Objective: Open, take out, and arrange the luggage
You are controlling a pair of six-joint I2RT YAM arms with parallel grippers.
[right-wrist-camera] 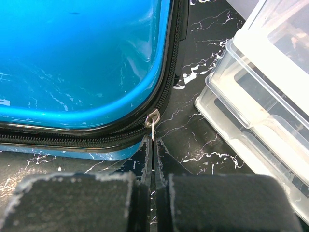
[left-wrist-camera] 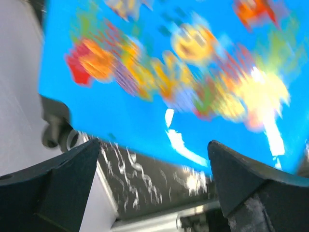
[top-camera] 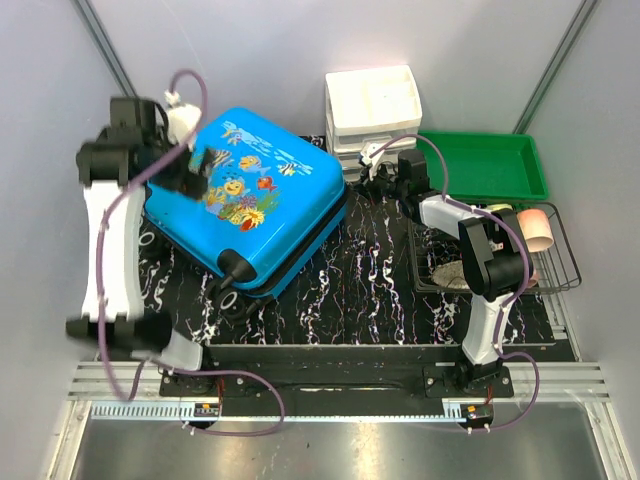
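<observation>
Black marble-patterned table (top-camera: pixel 380 280) carries the blue luggage (top-camera: pixel 270 210), which lies flat and zipped closed on the left half, its fish-and-flower lid facing up. The left hand (top-camera: pixel 205 168) hovers over the printed lid with its fingers spread wide apart, holding nothing. The right hand (right-wrist-camera: pixel 153 145) sits low at the luggage's far right corner, its fingers pressed together on the metal zipper pull (right-wrist-camera: pixel 153 126). Just beside that corner stands a white drawer unit (top-camera: pixel 372 110), with a green tray (top-camera: pixel 490 165) to its right.

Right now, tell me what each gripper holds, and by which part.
Right gripper pinches the zipper pull on the luggage, by its thin tab. Left gripper is open above the lid, holding nothing.
</observation>
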